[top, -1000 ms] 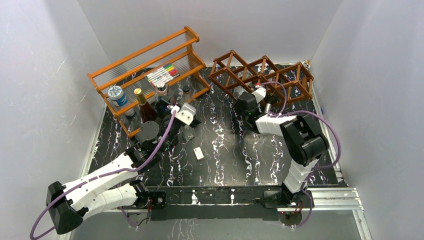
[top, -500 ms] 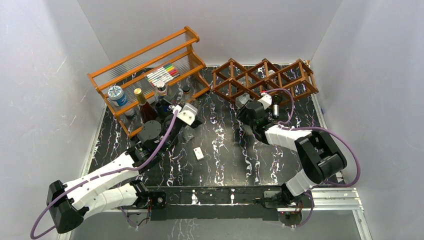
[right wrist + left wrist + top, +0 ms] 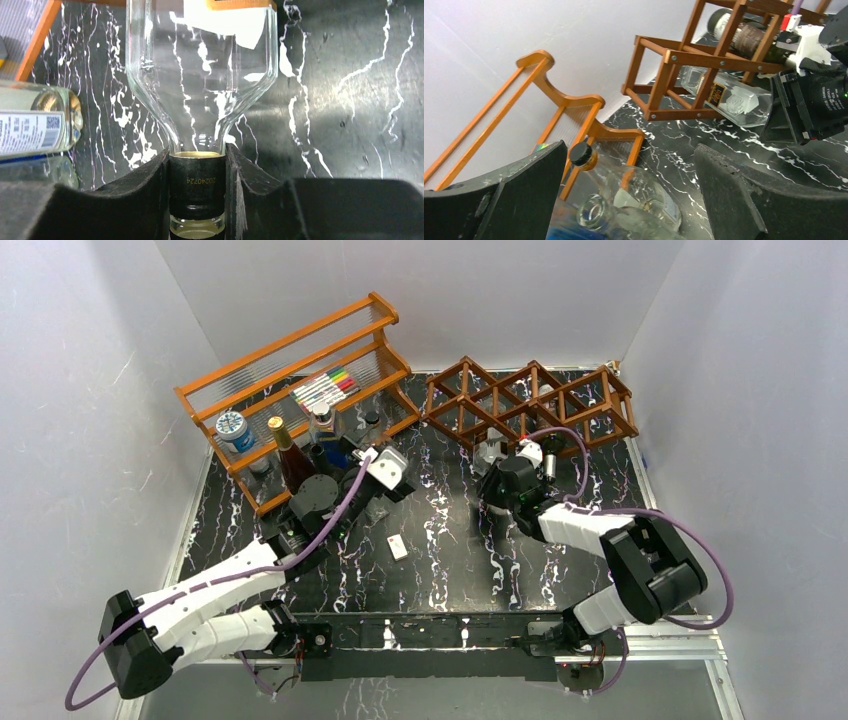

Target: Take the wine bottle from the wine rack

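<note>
The wine rack (image 3: pixel 530 400), a dark reddish-brown lattice, stands at the back right; it also shows in the left wrist view (image 3: pixel 684 60). My right gripper (image 3: pixel 197 185) is shut on the black-capped neck of a clear glass bottle (image 3: pixel 200 75). The bottle's body lies low on the black marbled table, partly under the rack's front edge (image 3: pixel 736 102). In the top view the right gripper (image 3: pixel 505 475) is just in front of the rack. A dark bottle (image 3: pixel 744 35) lies in a rack cell. My left gripper (image 3: pixel 631 170) is open and empty over small bottles.
An orange tiered shelf (image 3: pixel 300 350) at the back left holds markers (image 3: pixel 325 388) and a blue-lidded jar (image 3: pixel 232 428). A dark bottle (image 3: pixel 288 455) stands before it. A labelled bottle (image 3: pixel 35 122) lies left of the right gripper. A small white piece (image 3: pixel 398 547) lies mid-table.
My right gripper has drawn back toward me and to the right, holding the clear bottle's neck. The wine rack has shifted right and sits straighter. My left gripper has moved slightly right.
</note>
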`<move>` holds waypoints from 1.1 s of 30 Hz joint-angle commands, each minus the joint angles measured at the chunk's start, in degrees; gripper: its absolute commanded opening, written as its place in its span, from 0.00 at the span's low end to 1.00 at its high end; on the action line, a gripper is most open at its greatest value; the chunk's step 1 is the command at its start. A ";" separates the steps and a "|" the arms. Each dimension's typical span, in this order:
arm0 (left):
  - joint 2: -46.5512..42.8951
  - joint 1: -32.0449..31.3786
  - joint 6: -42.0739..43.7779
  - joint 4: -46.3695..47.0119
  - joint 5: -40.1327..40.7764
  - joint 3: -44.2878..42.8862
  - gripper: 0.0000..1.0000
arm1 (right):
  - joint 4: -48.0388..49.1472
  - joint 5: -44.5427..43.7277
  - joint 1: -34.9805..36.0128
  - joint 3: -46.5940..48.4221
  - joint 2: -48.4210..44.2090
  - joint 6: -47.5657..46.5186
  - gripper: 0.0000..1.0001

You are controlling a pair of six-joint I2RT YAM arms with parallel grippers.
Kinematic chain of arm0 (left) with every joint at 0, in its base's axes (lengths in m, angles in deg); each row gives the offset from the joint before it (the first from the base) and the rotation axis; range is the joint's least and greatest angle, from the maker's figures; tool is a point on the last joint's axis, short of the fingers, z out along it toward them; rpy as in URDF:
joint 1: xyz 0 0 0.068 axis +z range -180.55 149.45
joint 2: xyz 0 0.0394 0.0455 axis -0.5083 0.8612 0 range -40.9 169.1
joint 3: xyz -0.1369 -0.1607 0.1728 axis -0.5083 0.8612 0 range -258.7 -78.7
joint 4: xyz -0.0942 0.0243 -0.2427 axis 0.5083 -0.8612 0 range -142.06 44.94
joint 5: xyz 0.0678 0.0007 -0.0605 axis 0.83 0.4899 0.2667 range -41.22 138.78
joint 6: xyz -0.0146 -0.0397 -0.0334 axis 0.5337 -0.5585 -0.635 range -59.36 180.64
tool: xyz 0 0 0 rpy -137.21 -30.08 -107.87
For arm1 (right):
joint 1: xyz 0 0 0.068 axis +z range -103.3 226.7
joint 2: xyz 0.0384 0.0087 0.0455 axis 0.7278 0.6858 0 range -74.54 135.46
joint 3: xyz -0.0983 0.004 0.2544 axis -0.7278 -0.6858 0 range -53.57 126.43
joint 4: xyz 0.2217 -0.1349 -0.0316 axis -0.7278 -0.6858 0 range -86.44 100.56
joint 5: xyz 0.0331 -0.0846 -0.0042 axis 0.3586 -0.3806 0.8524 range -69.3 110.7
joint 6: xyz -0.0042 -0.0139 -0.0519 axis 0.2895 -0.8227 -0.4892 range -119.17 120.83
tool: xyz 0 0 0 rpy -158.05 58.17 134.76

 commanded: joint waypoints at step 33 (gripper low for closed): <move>10.37 -8.90 -5.95 -2.46 -0.04 -4.69 0.98 | -35.14 11.80 -0.23 -8.30 -40.84 -2.77 0.00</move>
